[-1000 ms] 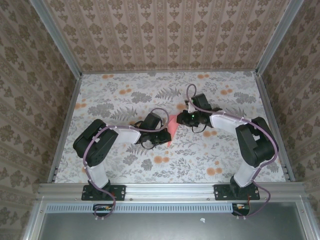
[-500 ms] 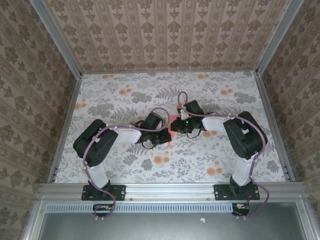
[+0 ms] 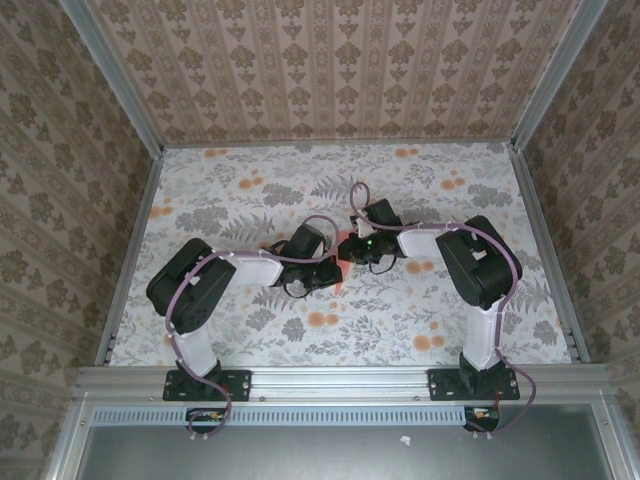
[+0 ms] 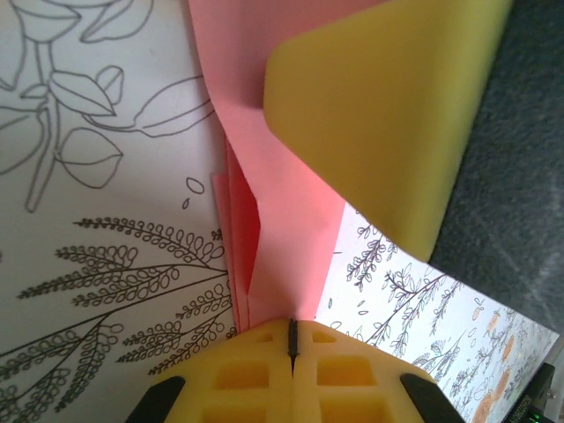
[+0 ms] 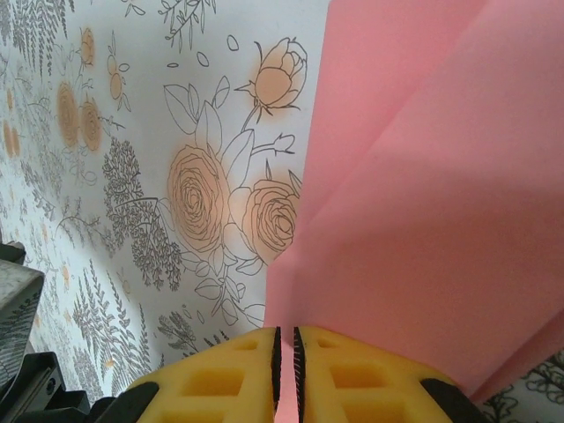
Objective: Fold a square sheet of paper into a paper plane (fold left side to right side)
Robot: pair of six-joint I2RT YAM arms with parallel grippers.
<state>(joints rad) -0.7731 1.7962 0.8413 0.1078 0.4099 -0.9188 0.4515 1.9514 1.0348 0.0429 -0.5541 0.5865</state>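
Paper (image 4: 282, 203) seen pinched by L tool (image 4: 291, 328), clenched, with R tool (image 5: 285, 337) part open around it; edges to be aligned, sheet held taut, before creasing on bench (image 4: 106, 176).

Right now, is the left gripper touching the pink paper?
Touching. The left wrist view shows the folded layers of the pink paper running straight into the closed seam of the left gripper, pinched there with no gap.

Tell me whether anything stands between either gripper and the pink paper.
Nothing visible does. The right gripper is part open at the folded pink paper, and the left gripper is shut on it, fingers directly on the sheet.
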